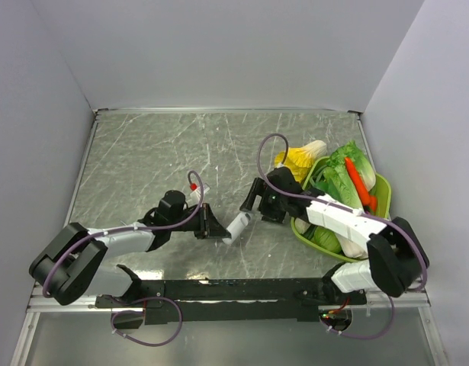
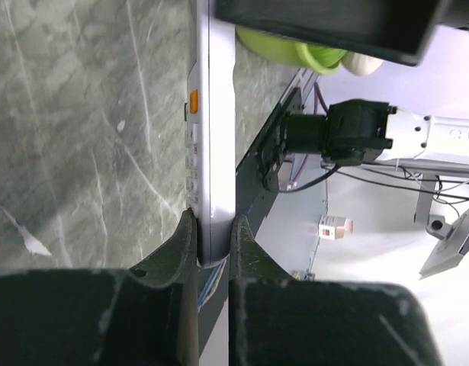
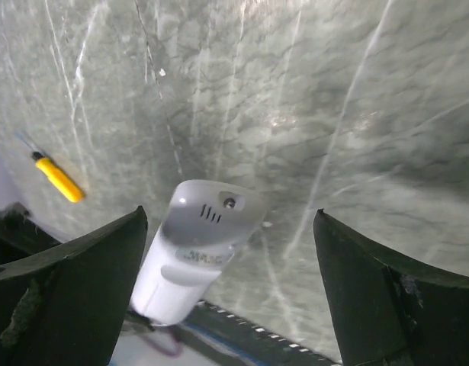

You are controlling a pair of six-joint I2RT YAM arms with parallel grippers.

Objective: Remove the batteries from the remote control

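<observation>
My left gripper [image 1: 213, 226] is shut on the near end of the white remote control [image 1: 239, 226] and holds it off the table, pointing right. In the left wrist view the remote [image 2: 211, 130] runs up from between the closed fingers [image 2: 213, 238], with its buttons and an orange key on the left side. My right gripper [image 1: 255, 203] is open just beyond the remote's free end. In the right wrist view the remote's grey tip [image 3: 197, 244] sits between the wide-open fingers [image 3: 229, 216], nearer the left one, touching neither. No batteries show.
A yellow-orange stick tool [image 3: 59, 178] lies on the marble table. A green basket [image 1: 382, 187] of toy vegetables stands at the right, with a carrot [image 1: 358, 180] on top and a yellow-white cabbage [image 1: 300, 157] beside it. The basket's rim [image 2: 295, 50] shows beyond the remote.
</observation>
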